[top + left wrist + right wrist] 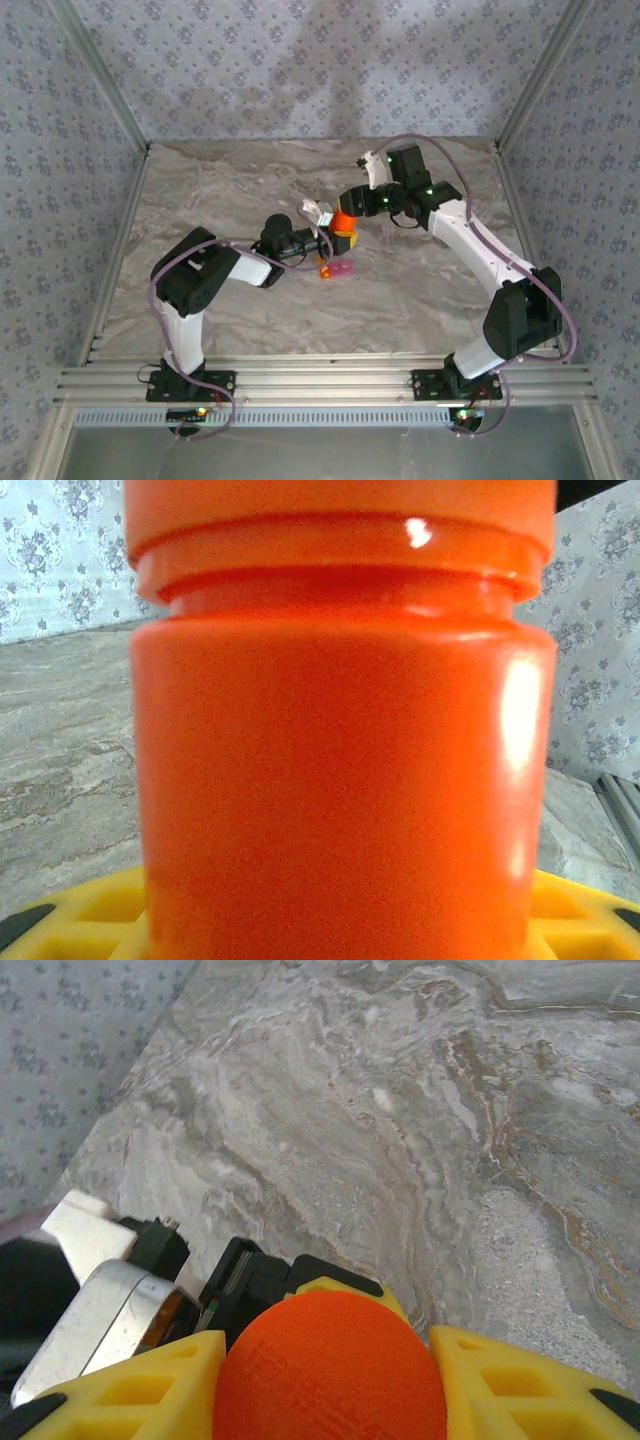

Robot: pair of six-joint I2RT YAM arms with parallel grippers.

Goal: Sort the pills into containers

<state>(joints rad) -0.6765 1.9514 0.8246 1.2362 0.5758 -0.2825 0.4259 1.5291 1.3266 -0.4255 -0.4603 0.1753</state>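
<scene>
Containers (337, 269): tiny joined orange and pink boxes on the tabletop (400, 1110) mid-scene, just near of the raised orange bottle (340, 760). Likely light, stiff thin plastic that slides or tips at a nudge; pinch across the outer walls, or better leave them standing. Bottle is rigid, glossy, probably slippery. Left claw (335, 917) is clenched around its body. Right claw (330, 1380) is clamped on the cap (330, 1355), pads look touching. No readable labels or writing.
</scene>
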